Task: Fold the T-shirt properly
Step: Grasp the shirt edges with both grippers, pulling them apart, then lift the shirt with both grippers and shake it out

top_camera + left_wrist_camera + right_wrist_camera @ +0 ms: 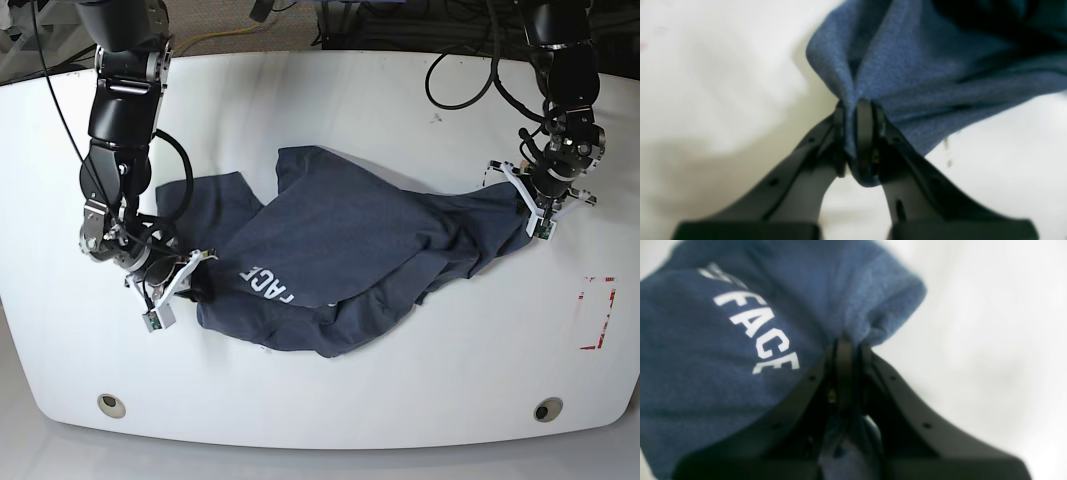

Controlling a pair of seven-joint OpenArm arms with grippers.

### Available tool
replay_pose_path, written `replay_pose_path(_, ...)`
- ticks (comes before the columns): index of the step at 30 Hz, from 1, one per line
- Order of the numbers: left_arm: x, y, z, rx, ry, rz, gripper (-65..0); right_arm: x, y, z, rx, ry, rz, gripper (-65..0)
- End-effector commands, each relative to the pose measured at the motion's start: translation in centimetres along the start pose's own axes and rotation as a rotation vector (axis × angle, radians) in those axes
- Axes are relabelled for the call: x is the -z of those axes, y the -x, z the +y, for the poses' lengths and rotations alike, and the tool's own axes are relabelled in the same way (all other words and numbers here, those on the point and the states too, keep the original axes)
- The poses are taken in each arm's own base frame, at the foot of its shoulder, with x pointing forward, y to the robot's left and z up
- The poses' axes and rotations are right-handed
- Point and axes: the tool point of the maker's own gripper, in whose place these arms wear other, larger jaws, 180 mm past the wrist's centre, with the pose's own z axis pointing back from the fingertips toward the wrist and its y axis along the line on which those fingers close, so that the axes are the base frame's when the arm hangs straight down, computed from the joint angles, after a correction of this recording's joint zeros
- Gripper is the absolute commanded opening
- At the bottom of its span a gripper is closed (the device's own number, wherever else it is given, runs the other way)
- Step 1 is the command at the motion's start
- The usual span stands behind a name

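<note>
We have the T-shirt lying crumpled across the middle of the white table, stretched between our two arms and far from flat. One part is lapped over another, a sleeve or hem sticks out toward the upper left in the base view, and part of the white lettering shows near the front edge.

Our left gripper is clamped on a bunched corner of the cloth — the left wrist view shows blue fabric pinched between the closed jaws and poking out below them. Our right gripper is likewise clenched on a pinch of fabric at the other end, beside the letters "FACE".

We judge this to be the spreading step: both ends are gripped, but no fold has been made. The next move seems to call for lifting both pinches a little and drawing them apart, so the overlapped layers slide off each other and the shirt can be laid down flat. We need even tension on both sides — too hard a pull could drag cloth out of one grip, and too low a lift would only drag the wrinkles along the table.
</note>
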Motion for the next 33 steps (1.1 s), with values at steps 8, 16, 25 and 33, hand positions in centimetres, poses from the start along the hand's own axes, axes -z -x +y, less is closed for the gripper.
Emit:
replay_pose_path(8, -4.5, -11.3, 6.4, 0.035, -0.192, -0.143, -65.0, -3.4, -12.4, -3.2, -0.113, 0.081, -0.211, -65.0)
replay_pose_path(16, -9.5, -19.0, 10.5, 0.047, -0.332, -0.254, -65.0, -7.7, -22.2, -4.1, -0.21, 0.141, -0.317, -65.0)
replay_pose_path(25, -16.6, -27.2, 16.1, 0.009, -0.489, -0.414, -65.0, -14.2, -32.4, -3.3, -0.393, 0.224, -0.434, -65.0)
replay_pose_path(33, -17.7, -28.4, 16.5, 0.001, -0.503, -0.443, -65.0, -17.5, -33.9, -3.9, -0.387, 0.208, -0.468, -65.0)
